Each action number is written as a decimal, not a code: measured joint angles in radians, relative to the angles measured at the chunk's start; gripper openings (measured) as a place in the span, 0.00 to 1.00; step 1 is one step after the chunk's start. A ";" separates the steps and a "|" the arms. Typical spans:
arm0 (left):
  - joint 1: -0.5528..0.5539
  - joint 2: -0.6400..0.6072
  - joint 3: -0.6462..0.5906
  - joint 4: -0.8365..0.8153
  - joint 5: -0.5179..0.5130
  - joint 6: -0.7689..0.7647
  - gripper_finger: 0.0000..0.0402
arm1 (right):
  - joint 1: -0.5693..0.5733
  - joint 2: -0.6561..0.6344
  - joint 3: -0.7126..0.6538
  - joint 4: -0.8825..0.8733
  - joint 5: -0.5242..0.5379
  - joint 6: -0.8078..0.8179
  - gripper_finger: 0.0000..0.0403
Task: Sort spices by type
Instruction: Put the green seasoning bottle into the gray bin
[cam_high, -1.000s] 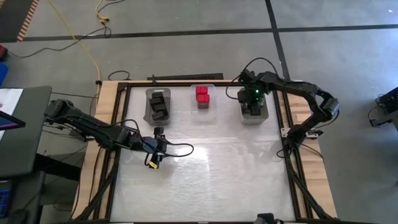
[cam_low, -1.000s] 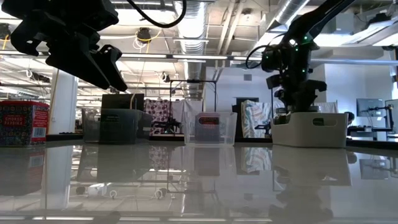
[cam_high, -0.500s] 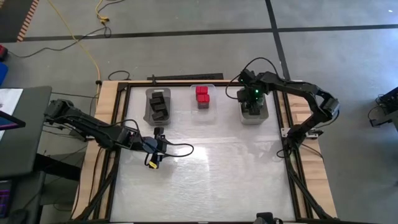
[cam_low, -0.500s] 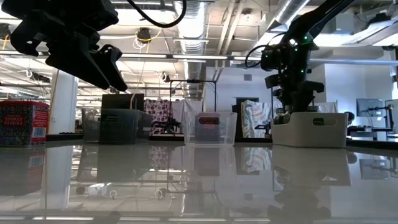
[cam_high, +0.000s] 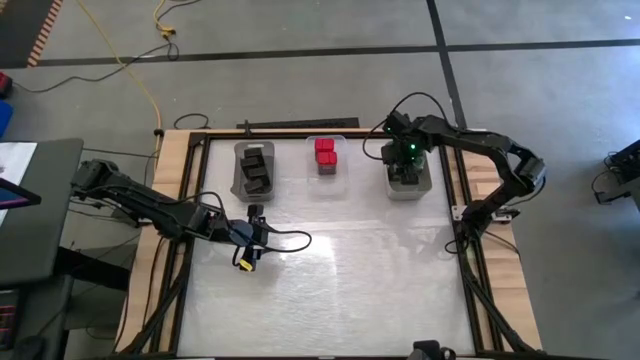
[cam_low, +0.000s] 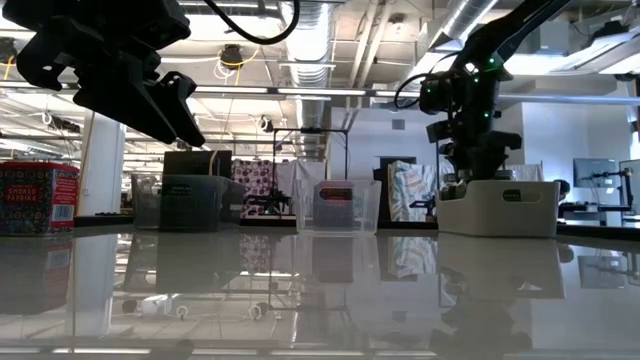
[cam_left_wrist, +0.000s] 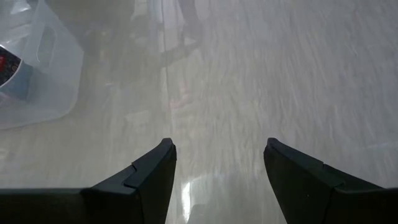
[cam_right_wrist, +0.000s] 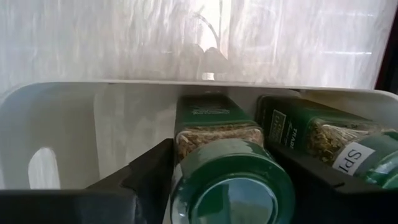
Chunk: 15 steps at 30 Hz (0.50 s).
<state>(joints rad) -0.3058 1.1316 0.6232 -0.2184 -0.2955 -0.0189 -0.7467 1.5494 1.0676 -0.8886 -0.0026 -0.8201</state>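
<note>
My right gripper (cam_high: 407, 166) reaches down into the right-hand grey bin (cam_high: 426, 184) at the table's far right and is part open around a green-lidded jar (cam_right_wrist: 231, 186). One more green-lidded jar lies beside it in that bin. Black boxes (cam_high: 256, 168) fill the left bin and red boxes (cam_high: 325, 153) sit in the middle bin. My left gripper (cam_left_wrist: 219, 163) hangs open above bare table near the left side (cam_high: 252, 238), holding nothing. My right gripper is open around the jar's glass body just below the green lid (cam_right_wrist: 214, 142), one finger (cam_right_wrist: 152, 168) on each side, coming from above and pointing down into the bin. The lid faces the wrist. What the jar's base rests on is hidden by the jar itself.
The three bins stand in a row along the far edge (cam_low: 338, 205). A red tin (cam_low: 35, 198) shows at the far left in the low view. A raised wooden frame (cam_high: 170, 200) edges the table. Bare table surface (cam_high: 340, 280) spreads across the middle and near side.
</note>
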 joint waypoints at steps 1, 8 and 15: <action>0.000 0.000 0.000 0.000 0.000 0.000 0.58 | 0.000 0.000 0.000 0.000 0.002 0.000 0.69; 0.000 0.000 0.000 0.000 0.000 0.000 0.58 | 0.000 0.000 0.000 0.001 0.004 0.000 0.79; 0.000 0.000 0.000 0.000 0.000 0.000 0.58 | 0.000 0.000 0.011 -0.021 0.004 0.000 0.85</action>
<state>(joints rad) -0.3058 1.1313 0.6231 -0.2184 -0.2955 -0.0185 -0.7467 1.5494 1.0783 -0.9094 0.0013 -0.8198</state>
